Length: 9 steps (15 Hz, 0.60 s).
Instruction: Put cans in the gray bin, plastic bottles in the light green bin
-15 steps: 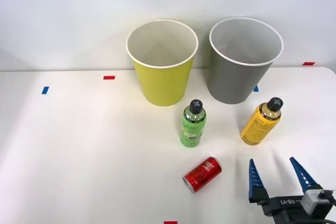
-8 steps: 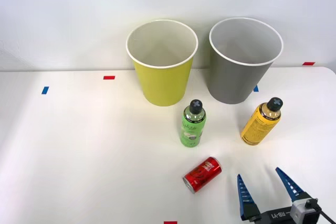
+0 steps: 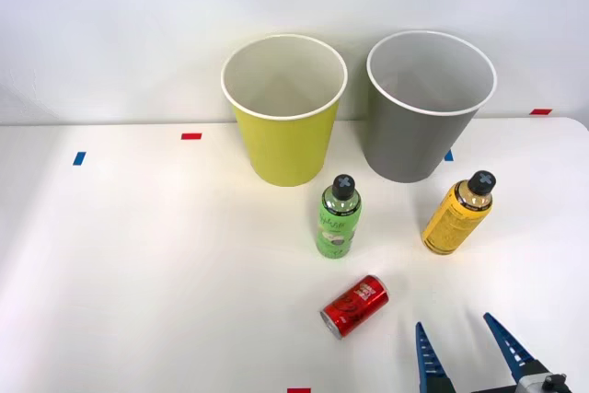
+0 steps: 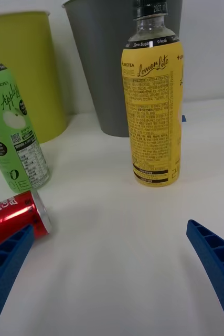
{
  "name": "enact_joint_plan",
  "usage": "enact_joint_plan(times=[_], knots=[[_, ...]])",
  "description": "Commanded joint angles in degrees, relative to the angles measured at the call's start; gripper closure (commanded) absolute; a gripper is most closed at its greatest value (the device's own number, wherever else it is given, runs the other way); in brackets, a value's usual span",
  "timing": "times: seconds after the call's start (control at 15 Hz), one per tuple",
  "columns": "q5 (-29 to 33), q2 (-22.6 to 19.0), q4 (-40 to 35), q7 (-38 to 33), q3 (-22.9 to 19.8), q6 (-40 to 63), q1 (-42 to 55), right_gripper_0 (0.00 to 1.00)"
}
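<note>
white tabletop (image 3: 138,255) runs back to a pale wall. from the left: the light green bin (image 3: 284,121) stands at the back, the green bottle (image 3: 337,218) upright in front of it, the red can (image 3: 354,306) on its side nearer me. next the gray bin (image 3: 425,117), then the yellow bottle (image 3: 456,213) upright before it. lowest right, the right gripper (image 3: 463,354) hangs with fingers spread, holding nothing.
</note>
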Motion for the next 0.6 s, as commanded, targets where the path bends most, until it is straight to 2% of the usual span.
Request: enact_joint_plan(times=[0.07, 0.6], knots=[[-2.9, 0.0, 0.0, 0.4, -1.0, -2.4, 0.9, 0.00], [-4.8, 0.0, 0.0, 1.1, -2.5, -5.8, 3.2, 0.00]])
